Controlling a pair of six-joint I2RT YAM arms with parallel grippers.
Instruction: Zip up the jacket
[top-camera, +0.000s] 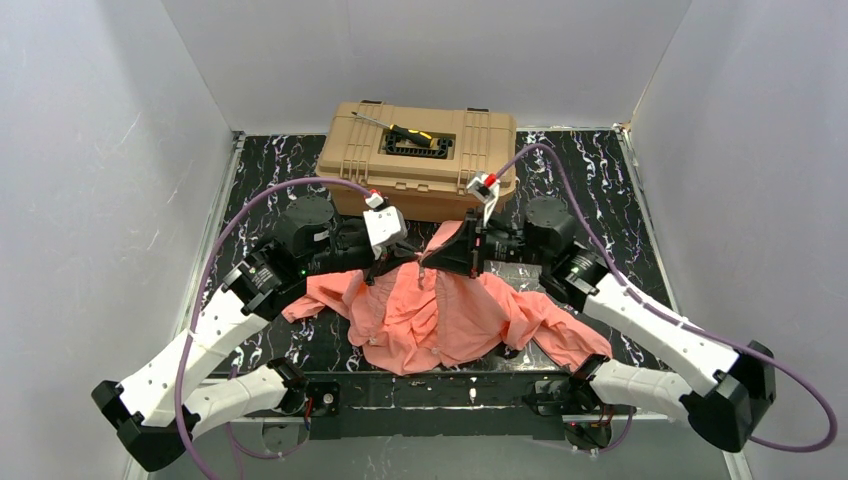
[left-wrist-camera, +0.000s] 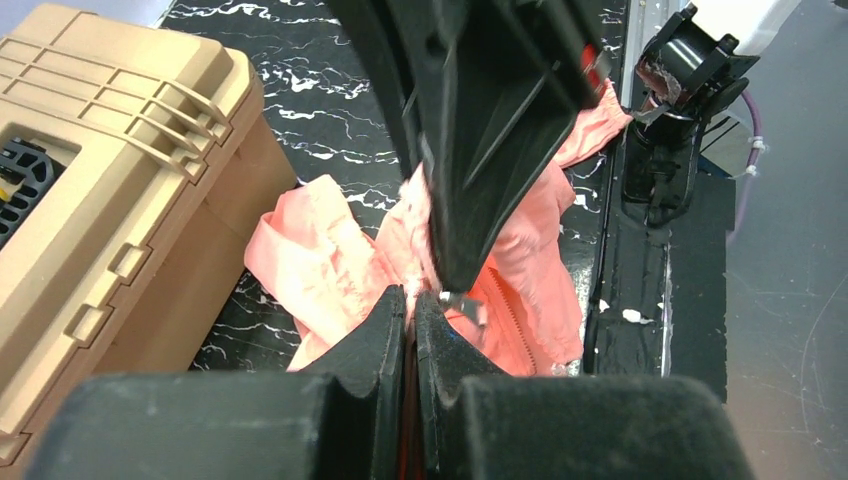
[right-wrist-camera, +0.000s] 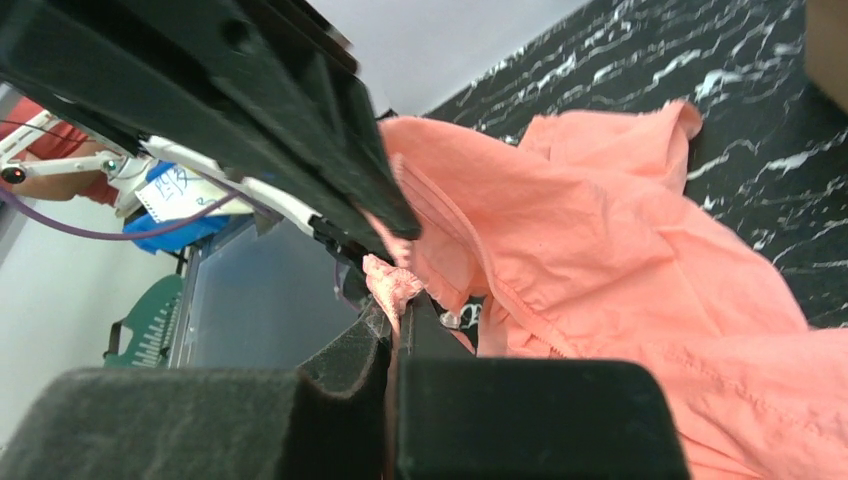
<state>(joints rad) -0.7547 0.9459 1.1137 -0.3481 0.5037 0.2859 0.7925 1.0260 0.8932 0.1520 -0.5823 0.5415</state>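
You see the jacket lying crumpled on the black marbled table, just in front of the tan toolbox, between both arms. Your left gripper and right gripper meet nearly tip to tip at its upper front edge, each with fingers pinched tight on pink fabric.

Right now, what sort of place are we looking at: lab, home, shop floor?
Probably a lab test cell: white panel walls box in a black marbled table, with a tan toolbox and a pink jacket laid out.
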